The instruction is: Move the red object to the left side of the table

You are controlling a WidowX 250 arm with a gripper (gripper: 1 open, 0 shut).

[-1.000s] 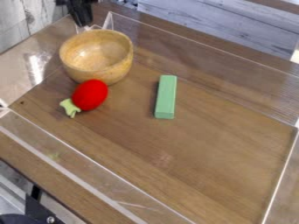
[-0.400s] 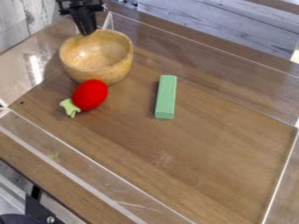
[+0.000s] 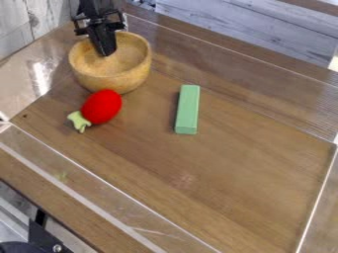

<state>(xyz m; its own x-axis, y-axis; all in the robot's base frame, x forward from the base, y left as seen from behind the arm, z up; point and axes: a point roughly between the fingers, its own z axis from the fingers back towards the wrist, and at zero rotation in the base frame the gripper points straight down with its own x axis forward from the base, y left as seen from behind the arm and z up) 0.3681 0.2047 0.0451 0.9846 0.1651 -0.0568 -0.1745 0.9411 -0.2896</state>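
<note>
camera view, gripper [image 3: 102, 45]: way lower than a second ago, now dipped down into the wooden bowl [image 3: 126, 71], back then barely poking in at the top edge; jaws pinched tight together, nothing held
camera view, red object [image 3: 102, 106]: same spot as before, lying on the table [image 3: 238, 168] just in front of the bowl, leafy green end aimed at the near-left rim, well apart from the gripper
camera view, bowl: nudged slightly, back-left corner
camera view, green block [image 3: 189, 109]: unchanged, lying right of the red object, clear gap between them
</note>
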